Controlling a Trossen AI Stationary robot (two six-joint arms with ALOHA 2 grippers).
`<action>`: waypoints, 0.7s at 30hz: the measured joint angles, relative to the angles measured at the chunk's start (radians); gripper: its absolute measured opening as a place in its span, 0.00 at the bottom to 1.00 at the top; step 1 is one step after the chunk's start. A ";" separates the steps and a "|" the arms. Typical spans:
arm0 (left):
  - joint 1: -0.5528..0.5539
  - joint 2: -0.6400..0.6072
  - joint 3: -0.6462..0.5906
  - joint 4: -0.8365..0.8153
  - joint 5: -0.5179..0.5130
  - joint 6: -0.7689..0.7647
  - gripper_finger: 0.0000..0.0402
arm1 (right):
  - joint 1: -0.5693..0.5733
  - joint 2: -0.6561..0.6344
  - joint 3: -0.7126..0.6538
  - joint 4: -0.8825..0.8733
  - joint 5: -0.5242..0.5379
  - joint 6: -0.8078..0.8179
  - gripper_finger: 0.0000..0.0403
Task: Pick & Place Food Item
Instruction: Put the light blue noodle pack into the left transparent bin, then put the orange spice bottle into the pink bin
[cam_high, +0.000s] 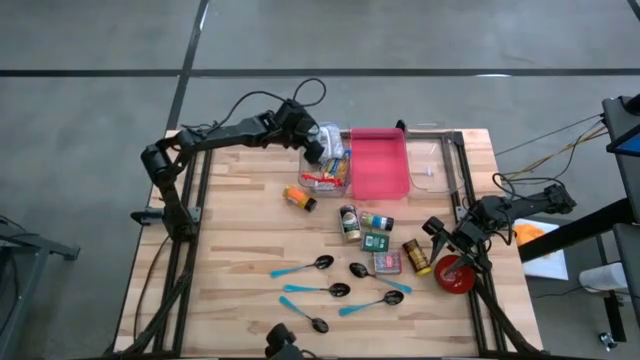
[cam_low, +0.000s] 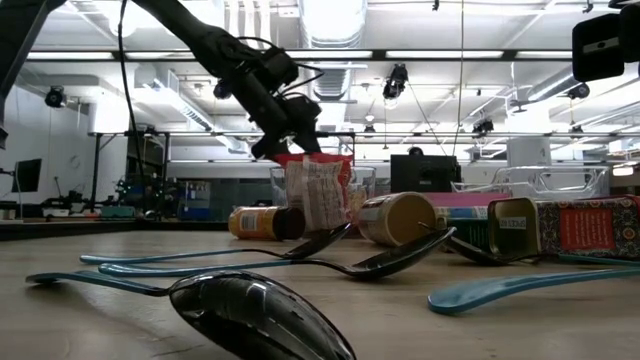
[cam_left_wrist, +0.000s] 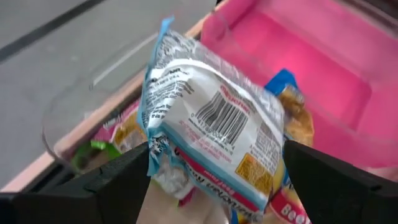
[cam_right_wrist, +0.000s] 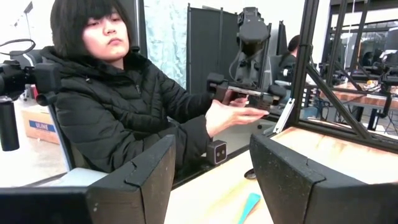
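Packet (cam_left_wrist: 214, 134) is judged light, soft, crinkly, slippery; best pinched at a sealed edge. Left gripper (cam_left_wrist: 214, 180) is seen spread wide, nothing clamped, over bin (cam_high: 335, 180). Right gripper (cam_right_wrist: 211, 180) is parked w/ fingers apart.

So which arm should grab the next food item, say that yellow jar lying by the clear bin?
Left, probably. The left gripper is open over the clear bin, close to the yellow jar. The right gripper waits at the table's right edge, with cans and tins between it and the jar.
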 joint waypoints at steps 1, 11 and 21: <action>0.000 0.000 0.000 -0.011 0.000 -0.004 0.89 | 0.000 0.000 0.000 0.000 0.000 0.000 0.51; 0.002 -0.004 0.001 -0.194 0.000 -0.105 0.89 | 0.000 0.000 0.000 0.000 0.000 0.000 0.51; 0.002 -0.019 0.008 -0.293 -0.005 -0.128 0.89 | 0.000 0.000 0.000 0.000 0.000 0.000 0.51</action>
